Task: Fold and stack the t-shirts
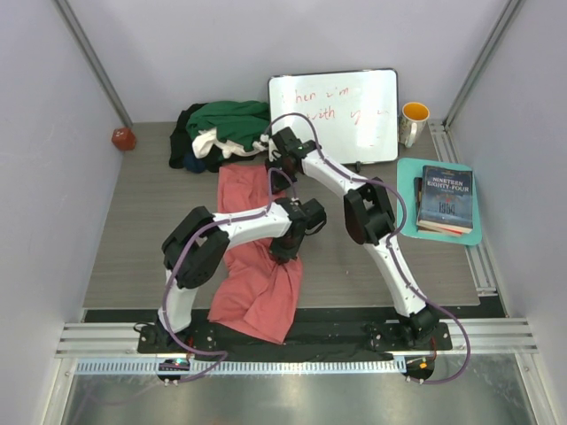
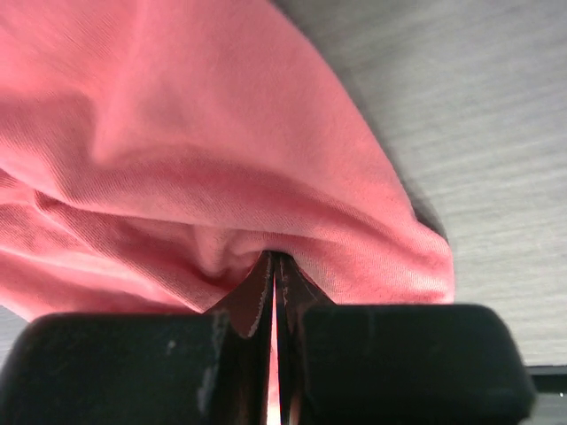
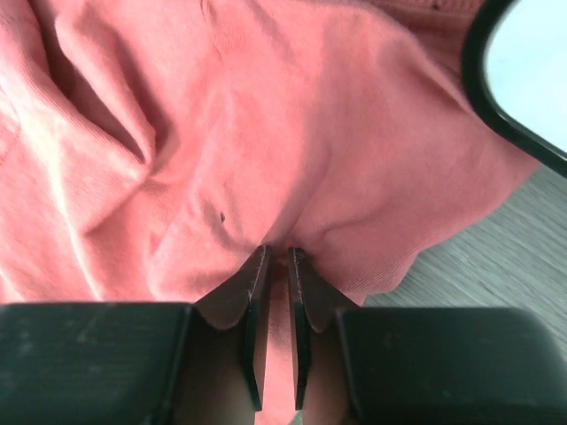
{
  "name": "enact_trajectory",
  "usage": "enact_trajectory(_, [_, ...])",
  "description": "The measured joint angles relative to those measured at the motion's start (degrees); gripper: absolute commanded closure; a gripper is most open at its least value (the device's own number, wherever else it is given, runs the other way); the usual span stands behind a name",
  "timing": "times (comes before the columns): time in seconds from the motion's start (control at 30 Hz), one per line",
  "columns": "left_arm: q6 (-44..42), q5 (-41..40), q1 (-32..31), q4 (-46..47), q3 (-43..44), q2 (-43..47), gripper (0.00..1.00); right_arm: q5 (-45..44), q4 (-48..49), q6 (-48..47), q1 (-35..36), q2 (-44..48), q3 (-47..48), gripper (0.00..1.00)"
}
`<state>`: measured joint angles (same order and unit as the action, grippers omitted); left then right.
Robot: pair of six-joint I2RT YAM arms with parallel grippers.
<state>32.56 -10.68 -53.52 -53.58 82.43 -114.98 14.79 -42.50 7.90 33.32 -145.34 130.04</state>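
Note:
A salmon-pink t-shirt (image 1: pixel 257 288) lies lengthwise down the table's middle, its lower end hanging over the front edge. My left gripper (image 1: pixel 285 251) is at the shirt's right edge, shut on a pinch of the pink cloth (image 2: pixel 221 159), and the jaws (image 2: pixel 273 258) meet on it. My right gripper (image 1: pixel 282 173) is at the shirt's far end. Its jaws (image 3: pixel 275 252) stand a little apart with pink cloth (image 3: pixel 230 133) bunched at the tips and lying in the gap. Other t-shirts, dark green, white and black, sit in a heap (image 1: pixel 221 128) at the back.
A white board (image 1: pixel 341 111) with red writing leans on the back wall; its corner (image 3: pixel 532 71) shows beside my right gripper. A mug (image 1: pixel 414 119) stands to its right. Books (image 1: pixel 446 197) lie on a teal mat (image 1: pixel 407 181). A red ball (image 1: pixel 123 138) is at the back left.

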Motion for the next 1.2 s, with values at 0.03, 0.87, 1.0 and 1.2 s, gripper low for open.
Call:
enact_trajectory(0.03, [0.0,-0.3,0.3,0.2,-0.1,0.1,1.00,-0.4,0.3,0.0,0.0,0.4,-0.7,0.78])
enact_trajectory(0.87, [2.8,-7.2,0.5,2.4,-6.3,22.0,0.38,-0.5,6.5,2.8,-0.7,19.4,-14.2,0.74])
enact_trajectory(1.0, [3.1,-11.0,2.3,2.3,-7.4,28.1,0.39,0.2,9.2,4.2,-0.7,28.5,-19.5,0.74])
enact_trajectory(1.2, [5.2,-11.2,11.1,1.8,-16.5,28.0,0.39,3.4,12.4,6.9,-0.4,41.2,-35.6,0.72])
